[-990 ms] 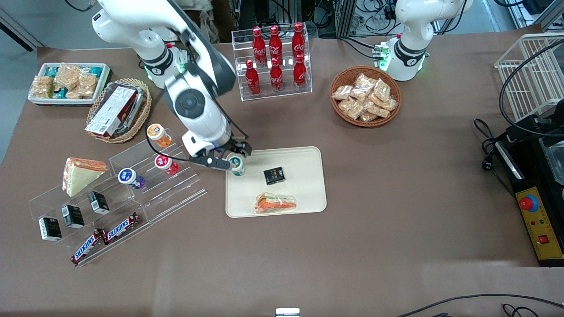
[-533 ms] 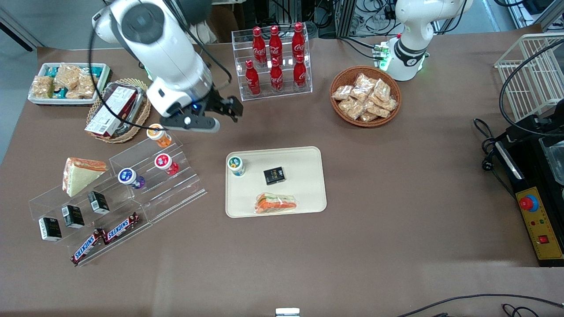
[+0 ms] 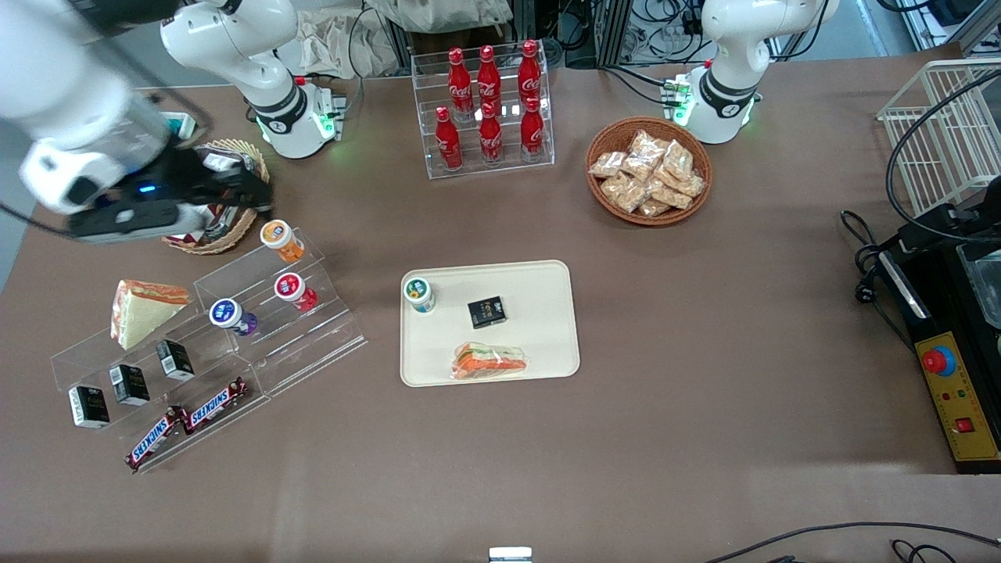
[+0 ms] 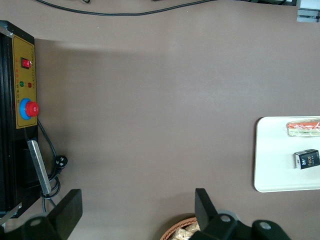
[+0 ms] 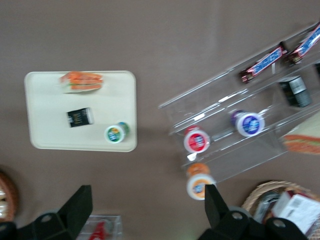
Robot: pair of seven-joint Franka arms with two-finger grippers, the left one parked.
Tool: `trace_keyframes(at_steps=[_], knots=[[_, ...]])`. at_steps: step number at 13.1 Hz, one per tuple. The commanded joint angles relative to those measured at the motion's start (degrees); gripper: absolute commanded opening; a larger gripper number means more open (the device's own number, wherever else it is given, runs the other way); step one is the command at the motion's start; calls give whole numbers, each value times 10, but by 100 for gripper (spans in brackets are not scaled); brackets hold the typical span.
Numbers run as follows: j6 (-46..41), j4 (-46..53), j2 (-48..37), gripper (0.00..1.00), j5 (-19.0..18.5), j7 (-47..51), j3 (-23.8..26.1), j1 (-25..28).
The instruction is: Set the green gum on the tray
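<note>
On the tray [image 3: 539, 281], the green gum [image 3: 419, 293] stands upright in the corner nearest the clear tiered rack [image 3: 313, 328], with nothing gripping it. A small black box [image 3: 486, 312] lies near the tray's middle, and a wrapped sandwich [image 3: 490, 361] sits by the tray edge nearest the front camera. The gripper [image 3: 254, 190] hangs high above a wicker basket [image 3: 235, 231] at the working arm's end of the table, well apart from the tray. Its jaws stand wide open and hold nothing; both fingers [image 5: 81, 202] show spread apart in the right wrist view. On the rack stand 3 other bottles: orange-lidded [image 3: 280, 238], red-lidded [image 3: 293, 290] and blue-lidded [image 3: 229, 314]. The right wrist view shows the gum [image 5: 116, 133] on the tray [image 5: 45, 107] as well.
</note>
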Motion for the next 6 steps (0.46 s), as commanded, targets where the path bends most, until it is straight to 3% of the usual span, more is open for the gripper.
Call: trace_keyframes(at_steps=[1,6], knots=[[-5,-7,-2,100,-11,-111,8,-69],[-4,0,0,100,-25,-128,4,-99]])
